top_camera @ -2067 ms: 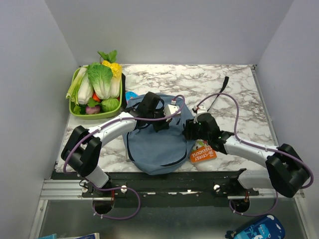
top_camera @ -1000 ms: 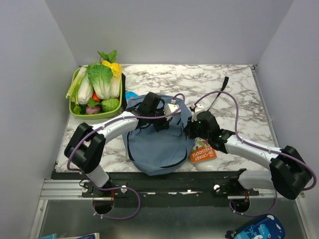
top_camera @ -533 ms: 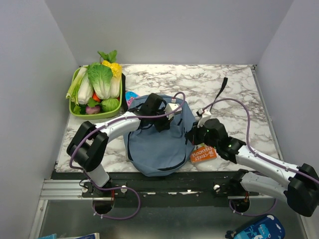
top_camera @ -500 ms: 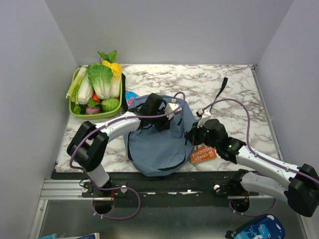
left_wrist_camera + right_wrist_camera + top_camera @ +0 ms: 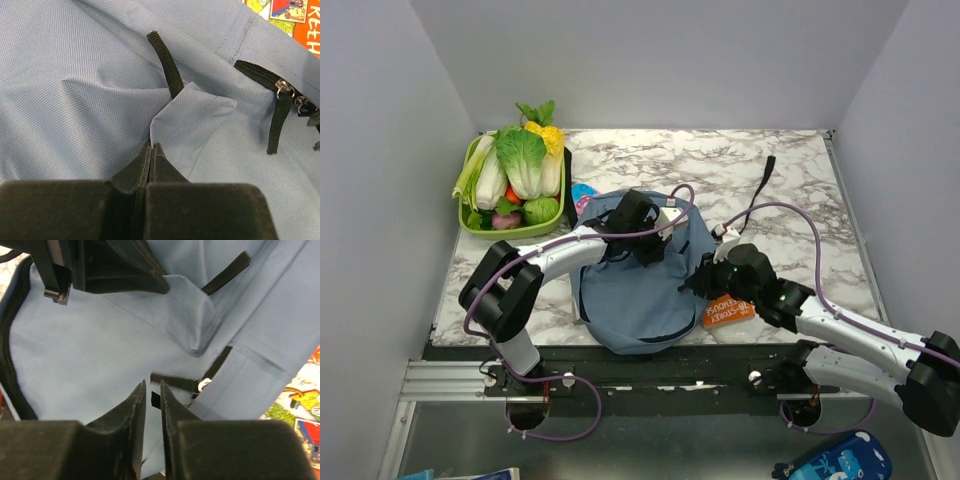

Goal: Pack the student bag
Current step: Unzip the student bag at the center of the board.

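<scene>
Left claw [image 5: 151, 146] clenched on a fold of the student bag [image 5: 630, 300], centre of bench [image 5: 800, 180]. Right claw [image 5: 151, 385] slightly parted at zipper pull [image 5: 175, 382]; I'd pinch it square, drag along track.

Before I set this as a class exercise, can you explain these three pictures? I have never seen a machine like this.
These are two robot arms bolted to a marble table, each ending in a two-finger gripper. One picture looks down from above; the other two come from cameras on the wrists. On the table lie a blue backpack, an orange book beside it, and a green basket of vegetables. The left gripper is shut on a fold of the backpack's fabric. The right gripper has its jaws slightly apart at a black zip pull.
</scene>
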`<state>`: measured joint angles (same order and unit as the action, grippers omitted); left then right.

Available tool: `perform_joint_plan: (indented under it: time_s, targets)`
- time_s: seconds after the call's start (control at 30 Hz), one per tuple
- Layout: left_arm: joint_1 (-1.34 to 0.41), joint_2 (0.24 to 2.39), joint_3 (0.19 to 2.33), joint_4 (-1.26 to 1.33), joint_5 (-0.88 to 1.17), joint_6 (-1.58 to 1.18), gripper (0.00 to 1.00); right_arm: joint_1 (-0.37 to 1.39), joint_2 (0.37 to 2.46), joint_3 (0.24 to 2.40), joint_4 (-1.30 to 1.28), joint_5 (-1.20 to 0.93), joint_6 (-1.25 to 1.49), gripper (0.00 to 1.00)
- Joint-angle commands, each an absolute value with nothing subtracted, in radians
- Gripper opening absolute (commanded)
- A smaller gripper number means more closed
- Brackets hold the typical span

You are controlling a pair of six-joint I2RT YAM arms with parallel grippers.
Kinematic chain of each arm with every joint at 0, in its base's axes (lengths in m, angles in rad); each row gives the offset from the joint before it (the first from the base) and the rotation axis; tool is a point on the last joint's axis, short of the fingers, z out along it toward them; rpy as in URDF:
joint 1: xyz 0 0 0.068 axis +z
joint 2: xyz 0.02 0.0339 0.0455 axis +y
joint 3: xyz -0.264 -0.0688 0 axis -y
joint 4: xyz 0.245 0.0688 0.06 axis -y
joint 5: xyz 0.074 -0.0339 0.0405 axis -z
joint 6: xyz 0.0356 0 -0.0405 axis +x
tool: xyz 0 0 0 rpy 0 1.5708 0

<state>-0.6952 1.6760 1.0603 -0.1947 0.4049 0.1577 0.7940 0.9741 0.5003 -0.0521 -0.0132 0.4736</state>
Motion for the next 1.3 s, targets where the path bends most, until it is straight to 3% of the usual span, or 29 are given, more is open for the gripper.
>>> perform_joint_plan:
  time_s: [0.0,0.03,0.13,0.47,0.63,0.73,0.97,1.27]
  targets:
    - [-0.706,1.681,1.101,-0.106,0.371,0.146,0.00,0.808,0.971,0.509,-0.067,-0.044,0.497,0.29]
    - [-0.706,1.680,1.104,-0.107,0.373,0.147,0.00,0.810,0.977,0.509,-0.063,-0.046,0.497,0.37]
    - [-0.707,1.680,1.106,-0.110,0.374,0.147,0.00,0.810,0.985,0.512,-0.063,-0.054,0.495,0.42]
    - [-0.707,1.681,1.101,-0.117,0.385,0.160,0.00,0.810,0.925,0.517,-0.143,0.034,0.430,0.40]
    - [-0.707,1.678,1.098,-0.129,0.396,0.166,0.00,0.811,0.920,0.534,-0.201,0.072,0.388,0.59]
    - [-0.707,1.675,1.097,-0.132,0.399,0.170,0.00,0.810,0.920,0.543,-0.206,0.087,0.362,0.65]
    - [-0.707,1.674,1.095,-0.146,0.399,0.178,0.00,0.810,0.917,0.540,-0.163,0.051,0.279,0.68]
    - [-0.707,1.680,1.109,-0.158,0.400,0.181,0.00,0.919,0.956,0.569,-0.124,0.244,0.149,0.70]
